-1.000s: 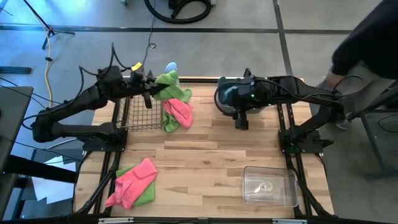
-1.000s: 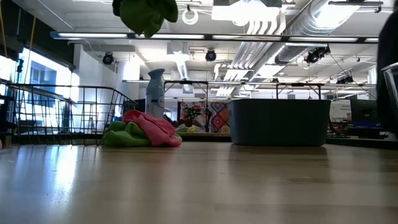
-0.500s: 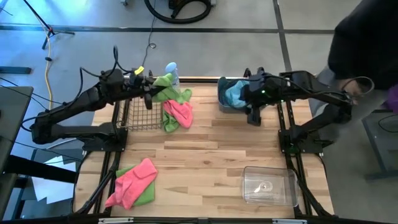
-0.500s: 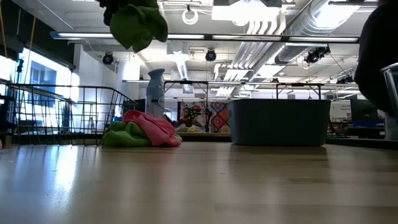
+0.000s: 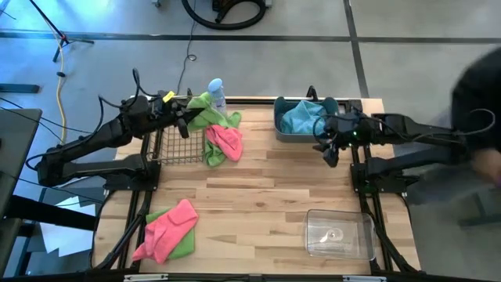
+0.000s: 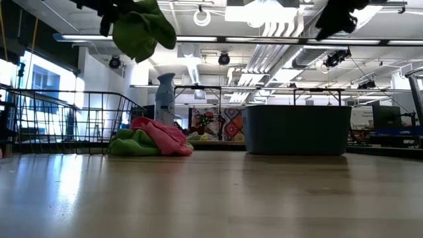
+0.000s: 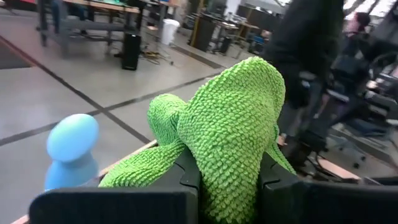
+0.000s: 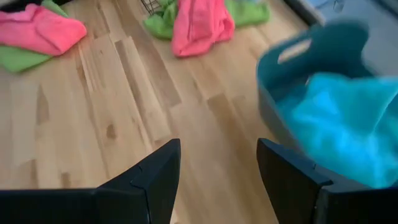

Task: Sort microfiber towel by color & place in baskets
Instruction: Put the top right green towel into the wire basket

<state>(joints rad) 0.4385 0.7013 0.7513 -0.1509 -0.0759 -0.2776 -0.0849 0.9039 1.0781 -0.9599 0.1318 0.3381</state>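
A lime green towel (image 5: 210, 112) is held clamped in the left gripper (image 5: 185, 119), raised by the black wire-mesh basket (image 5: 174, 141). A pink and green heap (image 5: 222, 143) is seen beside that basket. The right gripper (image 5: 329, 152), fingers parted and empty, is found beside the grey-blue tub (image 5: 280, 125), in which a teal towel (image 5: 298, 117) is laid

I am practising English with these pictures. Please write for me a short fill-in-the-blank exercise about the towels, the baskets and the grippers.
1. The left gripper holds a ____ towel up in the air.
2. The teal towel lies inside the ____ tub.
3. The right gripper is open and holds ____.
4. The clear box contains ____ towels.

Missing words: green; grey-blue; nothing; no
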